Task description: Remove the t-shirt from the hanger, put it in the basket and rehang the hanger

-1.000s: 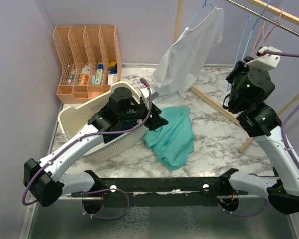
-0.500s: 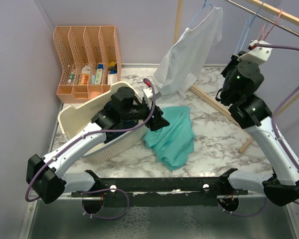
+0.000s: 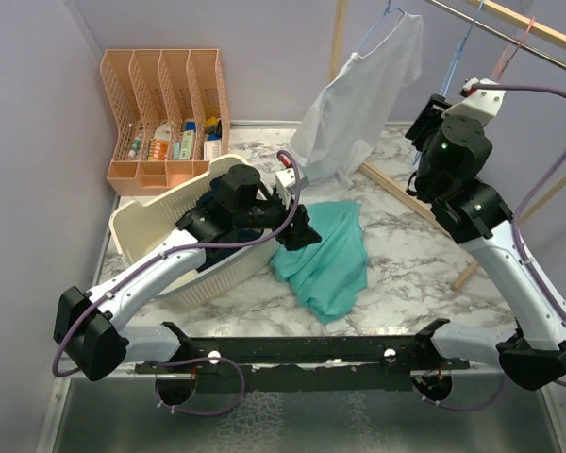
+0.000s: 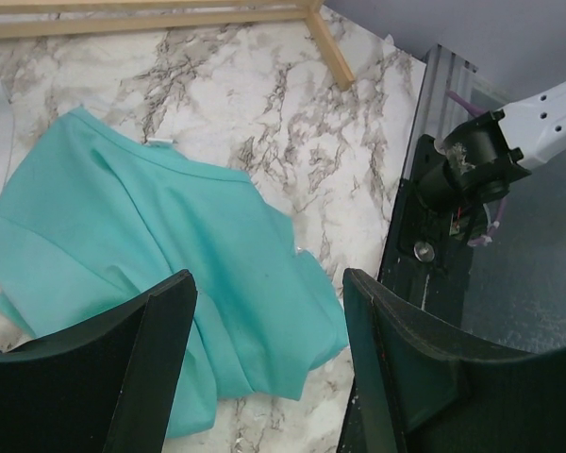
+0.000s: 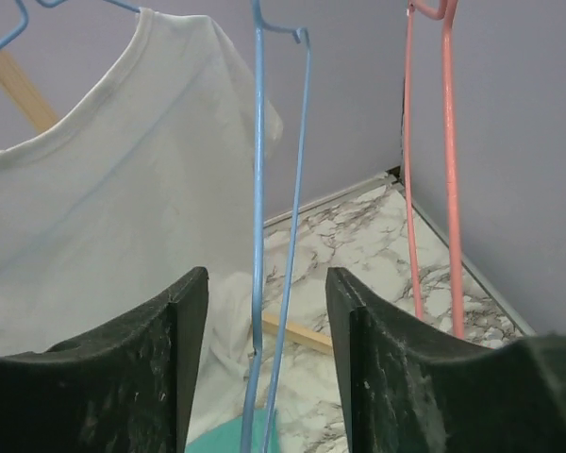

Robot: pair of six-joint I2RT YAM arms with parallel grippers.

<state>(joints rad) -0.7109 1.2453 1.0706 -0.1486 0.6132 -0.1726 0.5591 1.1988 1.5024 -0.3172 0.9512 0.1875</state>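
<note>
**Item under task.** The t-shirt point(image 3: 358, 104) is on its hanger point(image 3: 375, 30) at the back of the rack point(image 3: 528, 24). It hangs lopsided, and its hem reaches down to the counter point(image 3: 424, 255).

**Claws.** The right claw point(image 5: 264, 283) is raised near rail height with its jaws apart, grasping nothing. In its wrist view an empty blue hanger point(image 5: 258, 189) crosses the gap. Whether the wire touches either jaw cannot be told. A pink hanger point(image 5: 450, 189) hangs to its right, and the shirt lies to its left. The left claw point(image 4: 269, 283) is likewise released and empty, low over a teal shirt point(image 3: 325, 255) lying crumpled on the counter.

**Step in hand (judgement).** The right arm appears to be letting go of the empty blue hanger.
- Clear the empty blue wire first, then carry the claw left to the cloth.
- Close on fabric at the collar or shoulder, not on the wire.
- Draw the shoulder off one hanger arm before pulling down. A straight tug risks dragging the hanger off the rail or tangling the neighbouring hangers.

**Surface and room.** The counter is marble-patterned and smooth, with lilac walls behind and to the left. A cream basket point(image 3: 141, 222) stands upright under the left arm. A peach organiser point(image 3: 160, 94) stands in the back left corner.
</note>
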